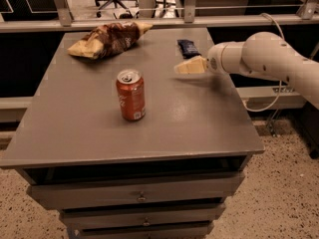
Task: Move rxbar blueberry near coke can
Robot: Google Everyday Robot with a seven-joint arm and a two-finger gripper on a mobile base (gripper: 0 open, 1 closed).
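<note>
The blue bar (188, 47) lies well beyond and right of the can (131, 94), its long axis seemingly running front to back, with the gripper (185, 67) hovering just on its can-ward side, grip state unclear.

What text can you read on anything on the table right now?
coke can: white script on its side, too blurred to read.
rxbar blueberry: nothing legible.
snack bag: nothing legible.
claw, above the table near the bar: no text.
</note>
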